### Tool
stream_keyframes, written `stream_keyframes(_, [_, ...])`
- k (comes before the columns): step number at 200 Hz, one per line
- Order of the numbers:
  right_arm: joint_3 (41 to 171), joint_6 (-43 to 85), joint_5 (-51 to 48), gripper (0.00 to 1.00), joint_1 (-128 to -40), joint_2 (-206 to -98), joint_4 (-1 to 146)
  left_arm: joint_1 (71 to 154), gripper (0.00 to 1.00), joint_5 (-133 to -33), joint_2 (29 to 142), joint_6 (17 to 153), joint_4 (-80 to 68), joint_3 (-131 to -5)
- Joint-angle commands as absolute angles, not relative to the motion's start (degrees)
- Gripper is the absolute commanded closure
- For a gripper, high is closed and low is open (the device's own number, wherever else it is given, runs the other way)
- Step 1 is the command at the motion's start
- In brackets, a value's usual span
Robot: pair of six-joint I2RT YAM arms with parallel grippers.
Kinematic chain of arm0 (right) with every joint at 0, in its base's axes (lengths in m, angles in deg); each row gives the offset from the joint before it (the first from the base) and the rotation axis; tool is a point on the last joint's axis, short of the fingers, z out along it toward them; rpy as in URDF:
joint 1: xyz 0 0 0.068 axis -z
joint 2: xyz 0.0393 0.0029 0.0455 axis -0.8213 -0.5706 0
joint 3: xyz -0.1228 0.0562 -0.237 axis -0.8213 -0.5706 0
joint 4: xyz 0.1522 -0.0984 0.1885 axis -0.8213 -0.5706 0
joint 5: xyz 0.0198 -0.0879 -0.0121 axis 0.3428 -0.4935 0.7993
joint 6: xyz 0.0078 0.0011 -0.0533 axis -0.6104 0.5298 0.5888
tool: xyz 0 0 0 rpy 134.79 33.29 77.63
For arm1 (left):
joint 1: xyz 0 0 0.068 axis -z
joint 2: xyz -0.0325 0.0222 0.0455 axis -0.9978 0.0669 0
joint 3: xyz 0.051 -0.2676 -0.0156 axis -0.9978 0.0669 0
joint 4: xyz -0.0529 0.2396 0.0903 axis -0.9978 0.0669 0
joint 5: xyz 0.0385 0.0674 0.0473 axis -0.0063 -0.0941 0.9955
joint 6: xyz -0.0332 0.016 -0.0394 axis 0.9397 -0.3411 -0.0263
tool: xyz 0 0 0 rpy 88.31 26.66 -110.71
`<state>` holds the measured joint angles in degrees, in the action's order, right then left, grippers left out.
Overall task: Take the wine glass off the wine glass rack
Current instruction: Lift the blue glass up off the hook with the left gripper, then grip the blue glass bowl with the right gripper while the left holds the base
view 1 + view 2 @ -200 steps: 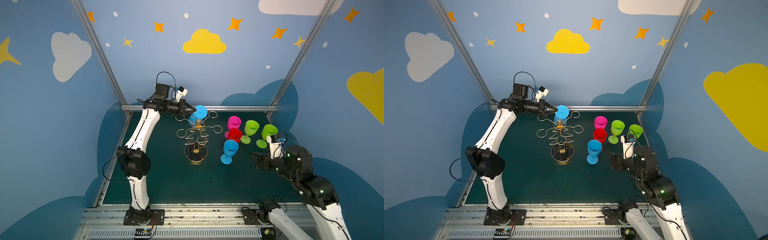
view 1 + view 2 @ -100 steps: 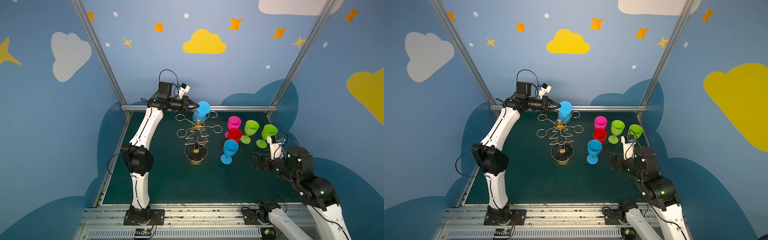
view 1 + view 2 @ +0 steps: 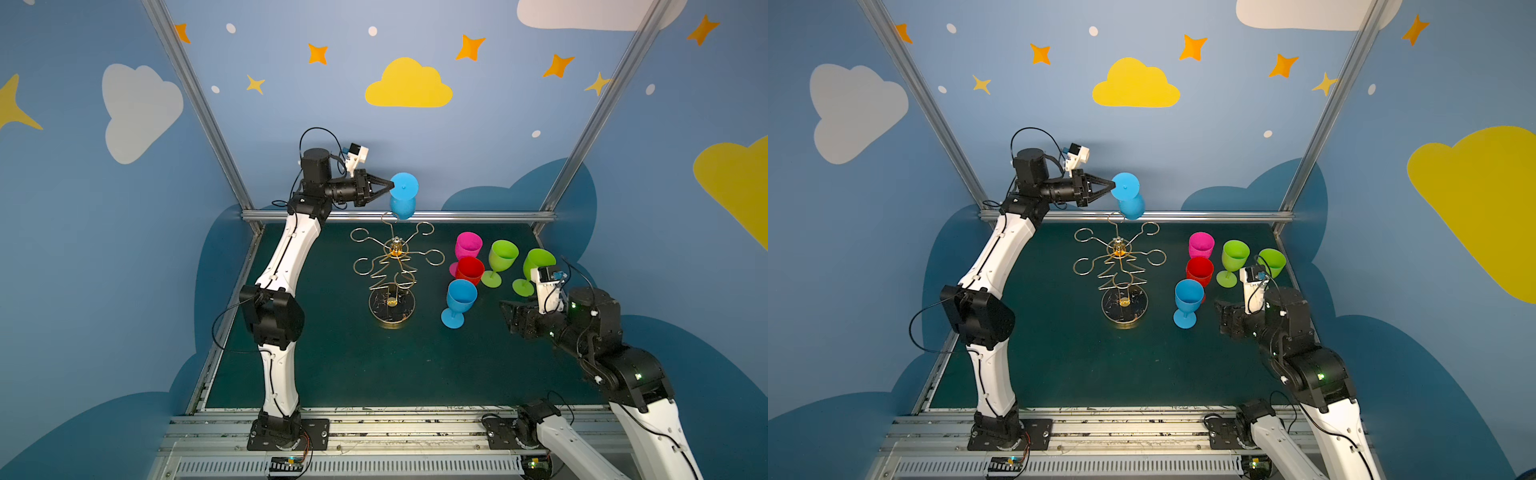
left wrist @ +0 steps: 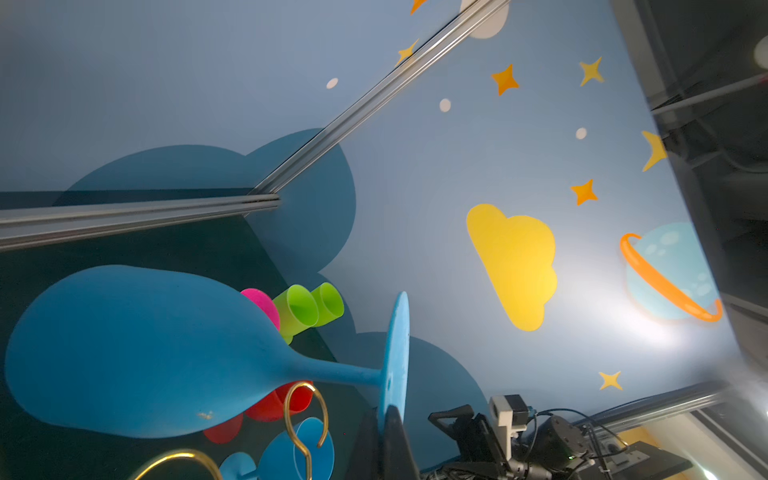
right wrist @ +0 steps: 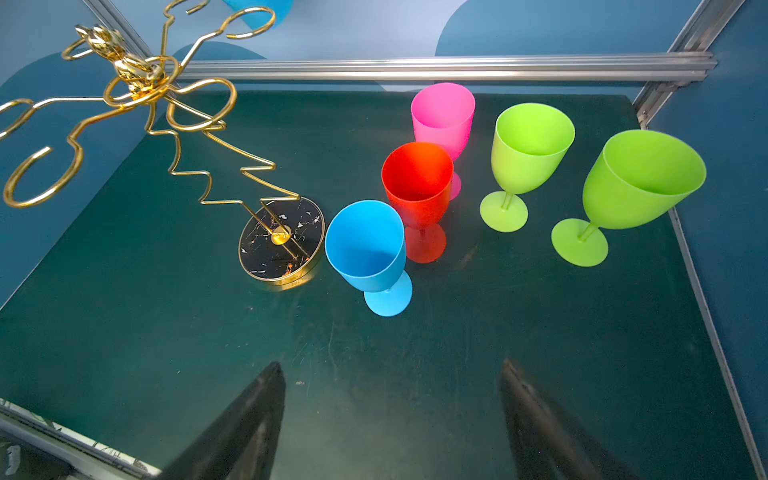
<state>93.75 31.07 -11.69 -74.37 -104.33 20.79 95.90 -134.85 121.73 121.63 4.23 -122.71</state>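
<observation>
Right now the left fingers (image 3: 386,186) are pinched shut on the edge of the round foot of the blue wine glass (image 3: 403,204). It's held high at the far side, foot up, bowl hanging down & slightly tilted. The bowl sits just above the far loop (image 4: 300,385) of the wine glass rack (image 3: 392,266). In the left wrist view that loop is right by the stem; can't tell if they touch. The rack stands upright mid-bench (image 3: 332,365).

The right fingers (image 5: 249,415) are spread wide w/ nothing between them, low over the near-right of the bench.

5 more glasses stand upright right of the rack: a blue glass (image 3: 459,301) nearest, a red glass (image 3: 469,270) & a pink glass (image 3: 468,246) behind it, and 2 green glasses (image 3: 502,257) further right.
</observation>
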Motion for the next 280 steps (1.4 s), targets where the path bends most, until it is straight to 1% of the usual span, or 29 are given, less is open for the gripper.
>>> stream_keyframes(1, [96.44,33.44,-12.59,0.2,-74.11,-104.9,24.49,94.84,0.97,-137.14,118.94,131.69,-10.46,-120.65])
stream_keyframes(32, [97.14,35.75,-10.78,0.2,-74.11,-105.71,30.2,93.99,0.97,-138.01,117.48,140.88,-21.52,-119.9])
stream_keyframes(74, [97.59,37.74,-4.67,0.2,-74.11,-108.67,39.27,94.24,0.97,-139.12,115.25,152.22,-33.81,-118.89])
stream_keyframes(101, [98.97,38.63,0.48,0.2,-74.31,-111.37,45.85,95.1,0.97,-139.17,112.99,155.96,-38.56,-115.88])
stream_keyframes(149, [99.32,43.15,6.51,0.2,-75.55,-116.02,59.22,99.22,0.97,-140.28,109.03,155.94,-38.26,-110.45])
stream_keyframes(198, [98.18,50.36,12.39,0.16,-78.46,-118.75,68.61,101.59,0.97,-140.0,101.72,150.49,-33.79,-101.63])
stream_keyframes(233, [98.29,53.31,13.54,0.13,-80.49,-120.75,71.63,103.05,0.97,-139.65,97.77,148.51,-31.99,-96.56])
stream_keyframes(269, [100.23,55.85,14.82,0.13,-82.54,-123.56,73.36,104.52,0.97,-139.58,95.39,147.83,-31.04,-93.8])
stream_keyframes(280, [100.94,58.64,14.39,0.12,-83.2,-124.59,73.36,104.86,0.97,-139.53,94.78,147.55,-30.52,-93.21])
